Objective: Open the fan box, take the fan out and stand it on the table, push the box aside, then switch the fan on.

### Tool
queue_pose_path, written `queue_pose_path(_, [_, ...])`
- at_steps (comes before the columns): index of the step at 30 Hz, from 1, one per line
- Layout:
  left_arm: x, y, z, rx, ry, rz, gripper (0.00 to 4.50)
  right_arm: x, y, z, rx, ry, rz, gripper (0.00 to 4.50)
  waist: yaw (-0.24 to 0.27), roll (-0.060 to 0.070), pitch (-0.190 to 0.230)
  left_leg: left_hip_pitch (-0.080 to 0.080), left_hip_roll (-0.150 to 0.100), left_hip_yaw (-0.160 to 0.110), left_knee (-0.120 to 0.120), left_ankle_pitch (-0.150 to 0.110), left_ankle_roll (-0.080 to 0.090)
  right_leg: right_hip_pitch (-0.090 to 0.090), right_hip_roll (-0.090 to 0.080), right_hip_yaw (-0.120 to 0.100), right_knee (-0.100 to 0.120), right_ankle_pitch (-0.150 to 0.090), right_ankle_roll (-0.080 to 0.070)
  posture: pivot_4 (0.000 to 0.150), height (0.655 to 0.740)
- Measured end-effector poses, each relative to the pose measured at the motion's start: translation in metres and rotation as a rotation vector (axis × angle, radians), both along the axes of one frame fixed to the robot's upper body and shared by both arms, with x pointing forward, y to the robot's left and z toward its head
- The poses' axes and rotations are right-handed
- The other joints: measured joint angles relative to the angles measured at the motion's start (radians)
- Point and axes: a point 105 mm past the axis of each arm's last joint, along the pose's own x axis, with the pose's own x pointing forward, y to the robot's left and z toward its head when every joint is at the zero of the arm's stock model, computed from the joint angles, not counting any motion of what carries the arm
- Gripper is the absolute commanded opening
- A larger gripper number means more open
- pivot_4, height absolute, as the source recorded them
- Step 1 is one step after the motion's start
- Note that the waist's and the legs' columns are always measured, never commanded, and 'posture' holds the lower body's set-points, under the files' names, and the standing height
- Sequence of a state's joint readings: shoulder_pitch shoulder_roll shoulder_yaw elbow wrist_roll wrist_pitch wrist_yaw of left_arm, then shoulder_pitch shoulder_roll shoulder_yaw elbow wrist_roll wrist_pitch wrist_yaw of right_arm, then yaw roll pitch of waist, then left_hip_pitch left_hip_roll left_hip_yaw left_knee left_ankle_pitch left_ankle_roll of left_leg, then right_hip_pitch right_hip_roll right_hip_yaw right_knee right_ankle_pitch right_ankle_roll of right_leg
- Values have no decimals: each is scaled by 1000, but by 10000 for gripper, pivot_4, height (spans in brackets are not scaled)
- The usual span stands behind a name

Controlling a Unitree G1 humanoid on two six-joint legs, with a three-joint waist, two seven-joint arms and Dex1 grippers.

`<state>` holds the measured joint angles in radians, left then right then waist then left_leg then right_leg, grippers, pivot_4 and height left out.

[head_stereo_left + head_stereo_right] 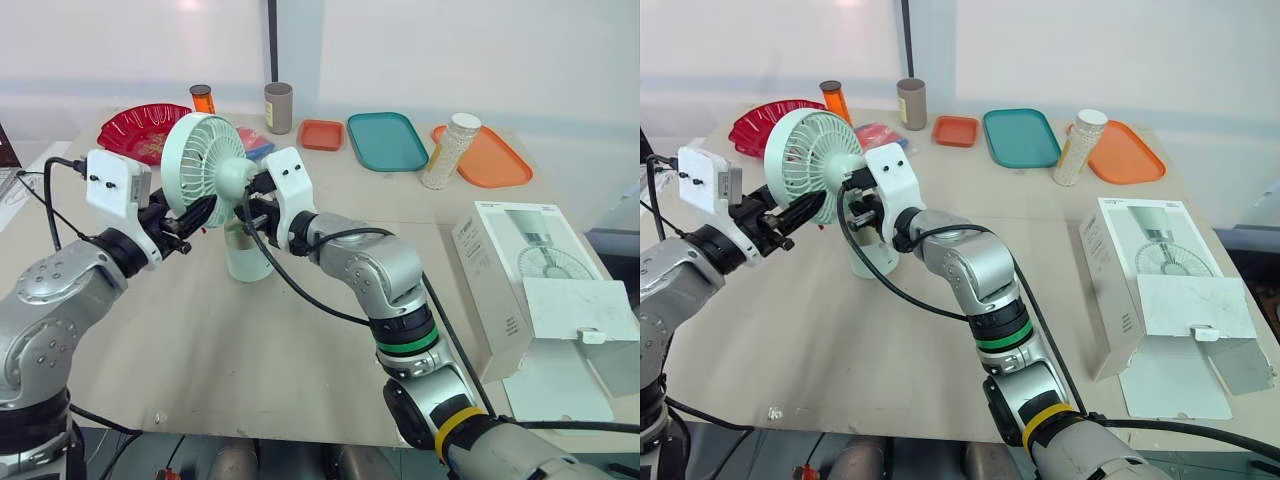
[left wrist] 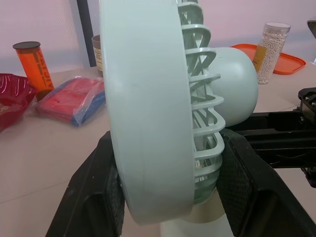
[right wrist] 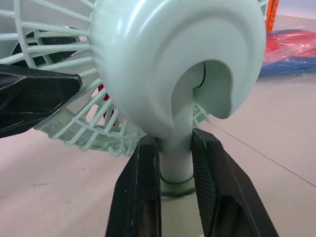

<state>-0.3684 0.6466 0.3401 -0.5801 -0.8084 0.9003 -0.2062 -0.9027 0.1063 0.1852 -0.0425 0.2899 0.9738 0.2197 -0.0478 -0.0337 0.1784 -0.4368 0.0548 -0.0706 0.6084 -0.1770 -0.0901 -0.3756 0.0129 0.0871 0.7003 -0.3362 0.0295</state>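
Left arm: silver jointed left arm [image 1: 60, 290] enters from 8 o'clock, with its forearm aimed toward 2 o'clock.
Left gripper: black two-fingered left gripper [image 1: 205, 212] is opening around the head of the pale green plastic desk fan [image 1: 205, 160].
Right arm: silver jointed right arm [image 1: 385, 270] rises from 5 o'clock with the elbow bent and its forearm aimed toward 10 o'clock.
Right gripper: black two-fingered right gripper [image 3: 175, 143] is pinched on the fan's neck, with fingers [image 3: 140, 187] on both sides.

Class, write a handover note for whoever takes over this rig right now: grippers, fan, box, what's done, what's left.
Left gripper: opening on the fan, releasing its head.
Right gripper: shut on the fan's stem.
Fan: out of the box, upright, base seemingly on the table.
Box: open, lying near the table's right edge.
Done: box opened, fan taken out and stood.
Left: let go, push the box aside, switch the fan on.
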Motion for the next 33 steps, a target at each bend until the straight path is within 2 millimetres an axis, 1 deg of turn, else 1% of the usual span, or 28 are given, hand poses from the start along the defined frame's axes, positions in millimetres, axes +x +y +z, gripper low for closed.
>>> queue_pose_path(2, [-3,-1,6,0,-34,-3,40065,0,0,-5,-16,19,0,2879,0,0,0,0,0,0,0,0,0,0,0,0,0,0,0,1500,7400])
queue_pose_path(3, [-5,-2,9,0,-51,-7,44142,0,0,-5,-17,21,0,2879,0,0,0,0,0,0,0,0,0,0,0,0,0,0,0,1500,7400])
queue_pose_path(4, [-5,-3,10,0,-59,-10,44726,0,0,-5,-17,21,0,2879,0,0,0,0,0,0,0,0,0,0,0,0,0,0,0,1500,7400])
queue_pose_path(10, [-8,-2,12,-3,-66,-12,44726,0,0,-6,-18,23,0,2879,0,0,0,0,0,-1,0,0,0,0,0,-1,0,0,0,1500,7400])
queue_pose_path(13, [-12,1,16,15,-77,-13,44726,0,0,-6,-18,22,2,2879,0,0,0,0,0,0,0,0,0,0,0,-1,0,0,0,1500,7400])
queue_pose_path(18, [-25,19,23,62,-64,11,44726,0,-1,-6,-20,22,1,2879,-1,0,0,0,1,-1,0,0,0,0,0,-2,0,0,0,1500,7400])
queue_pose_path(23, [-37,31,38,85,-75,22,44726,1,-3,-7,-22,20,2,2879,0,0,0,1,0,-1,0,0,-1,1,0,-3,0,0,-1,1500,7400])
queue_pose_path(24, [-40,36,38,109,-63,31,44726,0,-3,-7,-20,19,5,2879,0,0,0,1,0,-1,0,0,-1,1,0,-3,0,0,-1,1500,7400])
queue_pose_path(25, [-44,45,33,124,-35,50,44726,0,-4,-7,-21,18,7,2879,0,0,0,1,1,-1,-1,0,-1,0,0,-3,0,0,-1,1500,7400])
queue_pose_path(27, [-45,47,30,133,-21,51,44726,0,-4,-7,-20,18,7,2879,0,0,0,1,1,-1,-1,1,-1,0,0,-3,0,0,-1,1500,7400])
queue_pose_path(29, [-45,54,24,158,-1,68,44726,1,-5,-7,-22,15,6,2879,-1,0,0,1,1,-1,-2,1,-1,0,0,-3,0,0,-2,1500,7400])
queue_pose_path(30, [-45,61,21,168,14,87,44726,0,-6,-7,-20,13,6,2879,-1,1,1,1,1,-1,-3,1,-2,-1,0,-3,0,0,-2,1500,7400])
queue_pose_path(31, [-44,78,16,177,22,140,44726,1,-11,-7,-22,5,5,2879,0,1,1,1,1,-1,-4,2,-4,-1,0,-3,0,0,-2,1500,7400])
queue_pose_path(32, [-43,82,15,175,26,153,44726,1,-12,-6,-24,2,3,2879,0,1,1,1,1,-1,-4,2,-4,-2,0,-3,0,0,-2,1500,7400])
queue_pose_path(33, [-41,91,13,173,30,185,44726,2,-15,-6,-26,-3,-3,2879,1,1,1,1,1,-1,-4,3,-4,-2,0,-4,0,0,-3,1500,7400])
